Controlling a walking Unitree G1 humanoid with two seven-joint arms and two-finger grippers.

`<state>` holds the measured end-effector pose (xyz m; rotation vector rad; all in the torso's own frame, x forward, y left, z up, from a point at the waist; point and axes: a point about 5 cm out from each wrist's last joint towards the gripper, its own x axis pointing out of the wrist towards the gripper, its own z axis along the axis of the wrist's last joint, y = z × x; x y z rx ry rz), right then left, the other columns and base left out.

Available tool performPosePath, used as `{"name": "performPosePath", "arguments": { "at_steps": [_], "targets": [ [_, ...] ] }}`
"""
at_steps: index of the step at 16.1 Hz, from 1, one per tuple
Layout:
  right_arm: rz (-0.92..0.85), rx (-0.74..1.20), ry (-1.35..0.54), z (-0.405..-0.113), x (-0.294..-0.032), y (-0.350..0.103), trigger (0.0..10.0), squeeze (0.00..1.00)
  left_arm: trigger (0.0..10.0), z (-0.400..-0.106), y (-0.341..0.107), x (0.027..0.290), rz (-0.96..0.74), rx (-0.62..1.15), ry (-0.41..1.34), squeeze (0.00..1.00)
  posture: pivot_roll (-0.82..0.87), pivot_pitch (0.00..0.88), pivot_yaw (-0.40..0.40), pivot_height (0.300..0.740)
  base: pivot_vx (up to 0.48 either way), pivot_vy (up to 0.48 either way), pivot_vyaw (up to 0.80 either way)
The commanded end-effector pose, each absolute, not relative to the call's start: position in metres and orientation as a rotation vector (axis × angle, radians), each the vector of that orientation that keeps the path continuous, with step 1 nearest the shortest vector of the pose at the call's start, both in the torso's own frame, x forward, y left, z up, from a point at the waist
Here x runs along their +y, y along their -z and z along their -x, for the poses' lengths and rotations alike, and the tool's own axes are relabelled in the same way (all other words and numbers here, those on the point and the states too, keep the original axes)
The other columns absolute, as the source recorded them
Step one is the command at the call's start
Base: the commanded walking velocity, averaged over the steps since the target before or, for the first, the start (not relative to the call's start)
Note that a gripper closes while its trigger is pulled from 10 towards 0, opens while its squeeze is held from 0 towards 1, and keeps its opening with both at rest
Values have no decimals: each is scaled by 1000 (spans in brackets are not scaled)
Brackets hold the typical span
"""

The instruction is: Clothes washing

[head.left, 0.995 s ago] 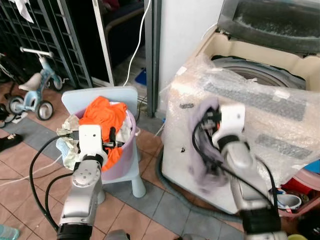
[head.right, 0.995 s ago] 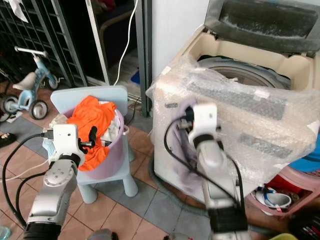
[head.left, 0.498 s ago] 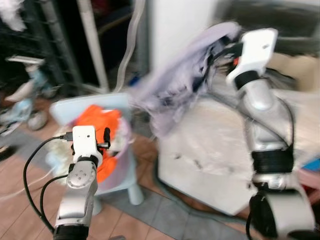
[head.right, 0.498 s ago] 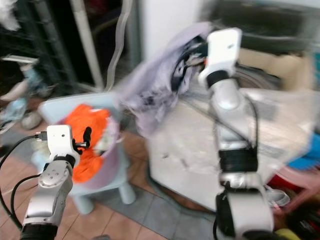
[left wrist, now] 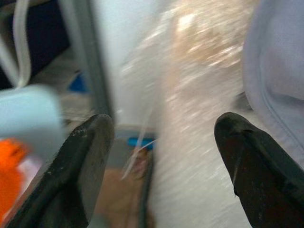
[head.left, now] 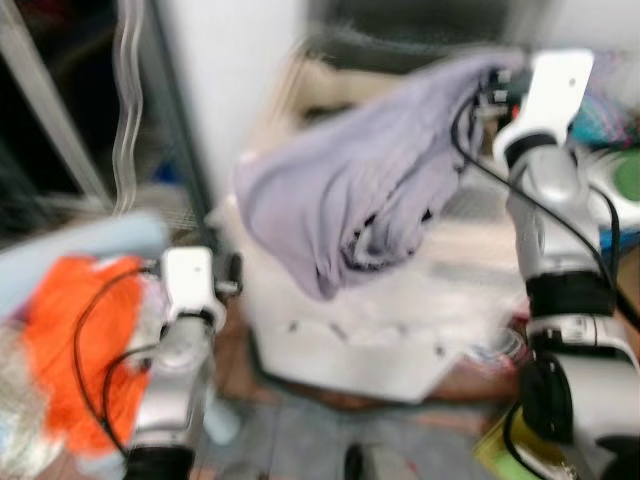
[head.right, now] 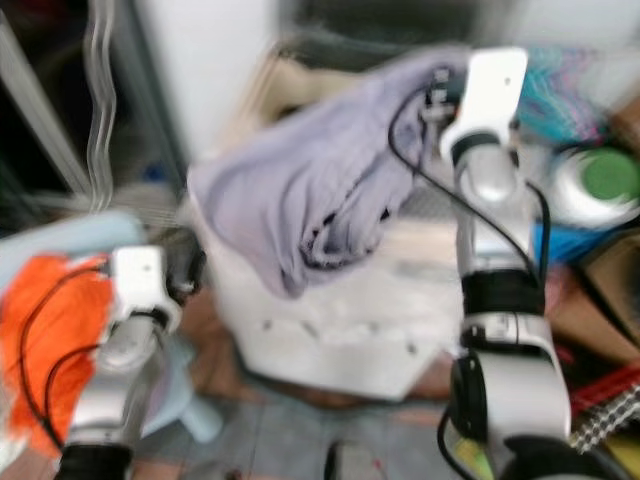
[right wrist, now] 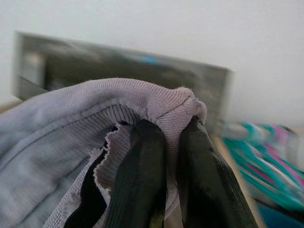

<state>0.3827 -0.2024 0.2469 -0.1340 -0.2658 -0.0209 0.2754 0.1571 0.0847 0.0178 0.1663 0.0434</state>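
Background: blurred white washing machine [head.left: 370, 320].
Right gripper [right wrist: 164, 142]: clenched on lilac garment [head.left: 350, 190], pinched fold clear at wrist.
Left gripper [left wrist: 159, 142]: fingers spread, holding nothing, near orange clothes [head.left: 75, 340].

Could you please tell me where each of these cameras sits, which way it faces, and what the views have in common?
Left eye view: head camera, looking forward and down at the washing machine; both silver arms show, the right end effector holding up a lilac garment.
Right eye view: the same scene, with orange clothes on the robot's left.
Left wrist view: looks along the open left end effector toward the machine.
Right wrist view: looks along the two black fingers pinching the garment.
Shared: all four show the lilac garment.
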Motion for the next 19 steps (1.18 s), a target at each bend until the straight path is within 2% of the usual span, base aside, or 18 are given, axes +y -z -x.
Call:
{"name": "performPosePath", "arguments": {
  "at_steps": [1,5,9,12,15,19],
  "targets": [
    [145,-293,-16,-386,-193,-257,10000,0,10000,-273,-84,169,-37,175,-75,0,-37,0,-3,740,0,0,-800],
    [270,-292,-219,-402,-164,-271,10000,0,10000,-274,-84,166,-31,166,-64,0,-38,0,-10,740,199,0,-800],
    [315,-299,-417,-399,-135,-268,10000,0,10000,-272,-84,169,-27,165,-88,0,-27,0,-19,740,276,0,0],
    [354,-360,-624,-388,-109,-264,10000,0,10000,-274,-85,171,-43,176,-115,0,-27,0,-11,740,82,0,652],
    [354,-389,-672,-382,-107,-267,10000,0,10000,-273,-90,173,-62,179,-149,0,2,0,-2,740,0,0,640],
    [357,-423,-702,-378,-107,-269,10000,0,10000,-249,-86,191,-57,210,-177,0,-10,0,-10,740,0,0,630]
  ]
}}
